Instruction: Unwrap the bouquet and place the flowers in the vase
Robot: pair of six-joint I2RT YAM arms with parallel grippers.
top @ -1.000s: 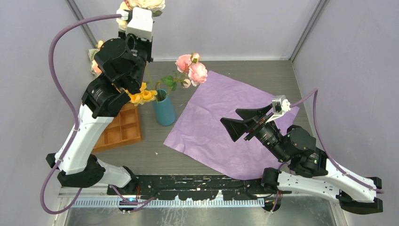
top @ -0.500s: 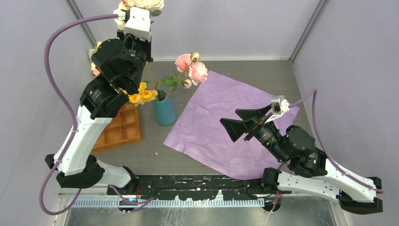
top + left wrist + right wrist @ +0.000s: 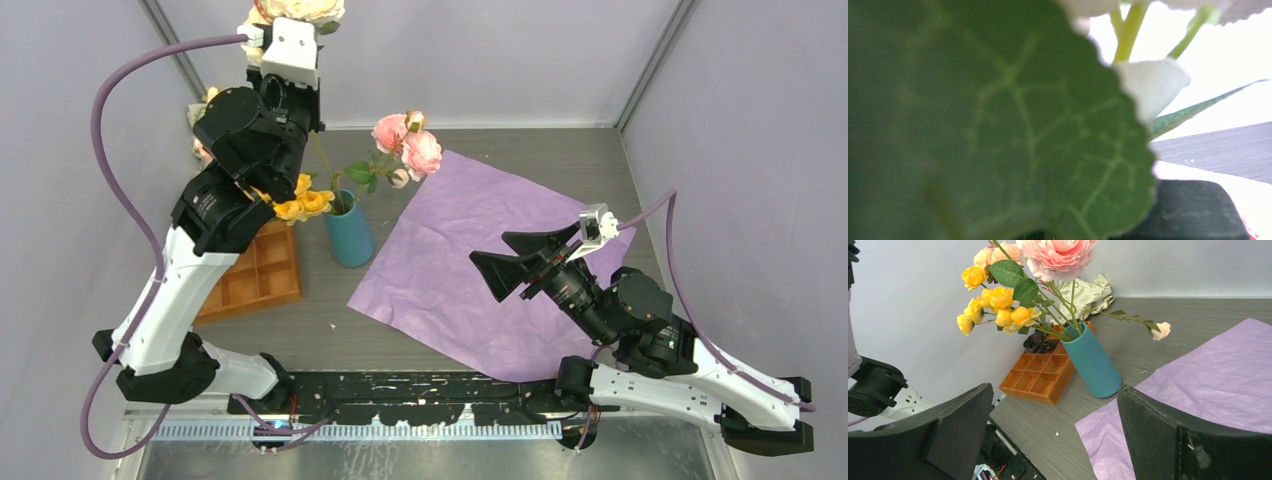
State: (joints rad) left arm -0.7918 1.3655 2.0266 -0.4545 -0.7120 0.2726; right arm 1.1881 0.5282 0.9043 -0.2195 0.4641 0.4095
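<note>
While one vase (image 3: 349,240) holds flowers (image 3: 420,152) | one purple sheet (image 3: 470,270) | one orange tray (image 3: 262,272)

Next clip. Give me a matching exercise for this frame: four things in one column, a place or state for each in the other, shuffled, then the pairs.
Things
1. vase
2. purple paper sheet
3. orange tray
4. right gripper

Places or states
A. open, over the paper
B. spread out flat
C. beside the vase, on its left
D. holds yellow roses and pink roses

Pairs: 1-D, 2-B, 3-C, 4-A
</note>
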